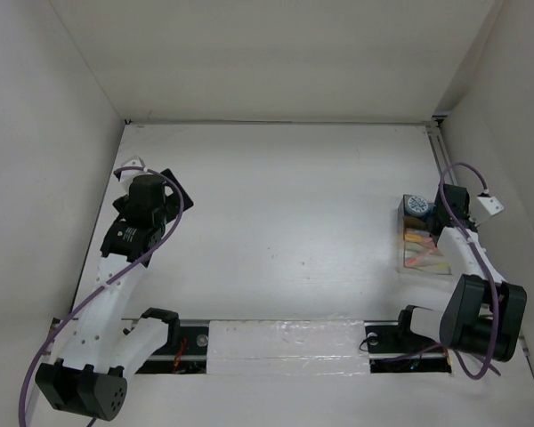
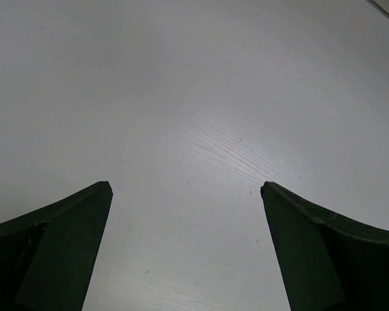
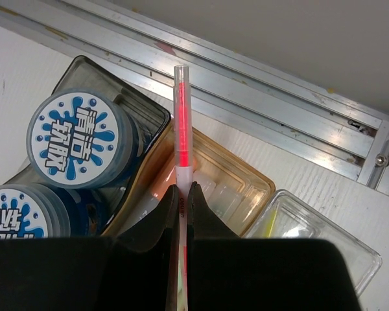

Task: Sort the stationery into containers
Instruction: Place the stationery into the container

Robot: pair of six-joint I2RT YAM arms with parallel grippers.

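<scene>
Your right gripper had its 2 fingers pressed onto a thin red-pink pen, pinching it around its middle. The pen pointed straight to 12 o'clock in the right wrist view, over the clear tray. You could not tell from that view whether the pen touched the tray.

At 9 o'clock from the pen, 2 blue-and-white rolls sat side by side in the tray's left compartment, labels up. The tan-bottomed compartment lay directly under the pen. At 4 o'clock from the fingertips, a yellow marker lay in a clear end compartment. A metal rail ran past the tray at 1 o'clock.

In the top view the tray sat at 3 o'clock on the table, with your right arm reaching over it. Your left gripper was well apart at 9 o'clock, its fingers spread wide over bare table and pinching nothing.
</scene>
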